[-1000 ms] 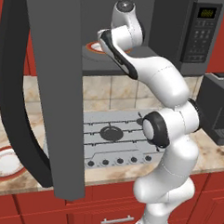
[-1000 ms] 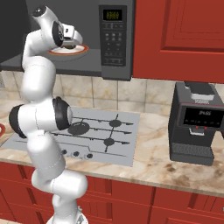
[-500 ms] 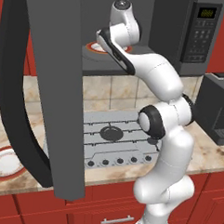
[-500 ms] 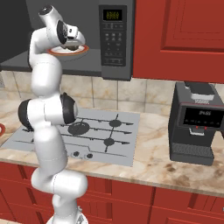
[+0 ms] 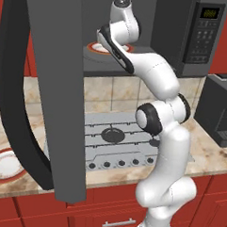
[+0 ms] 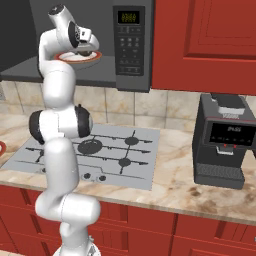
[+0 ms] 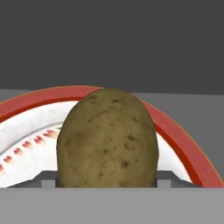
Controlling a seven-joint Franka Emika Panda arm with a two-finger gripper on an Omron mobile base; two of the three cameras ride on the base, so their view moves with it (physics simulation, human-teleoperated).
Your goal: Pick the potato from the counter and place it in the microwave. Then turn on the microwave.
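The olive-brown potato (image 7: 107, 140) stands between the fingers of my gripper (image 7: 106, 183), which is shut on it. It hangs just over a white red-rimmed plate (image 7: 30, 127) inside the microwave (image 6: 132, 45). From the right base view, the hand (image 6: 82, 42) reaches into the open cavity above that plate (image 6: 75, 56). The microwave's dark door (image 5: 51, 84) swings wide open to the left. Whether the potato touches the plate I cannot tell. The beige counter (image 6: 175, 185) lies below.
A grey gas cooktop (image 6: 110, 150) sits under the microwave. On the counter at the right stands a black coffee machine (image 6: 222, 145). A second red-rimmed plate (image 5: 4, 164) lies on the counter at the far left, partly behind the open door. Red cabinets (image 6: 205, 45) hang at the upper right.
The arm has drawn itself more upright and its elbow has shifted left. The hand stays over the plate in the microwave with the potato still in the grip.
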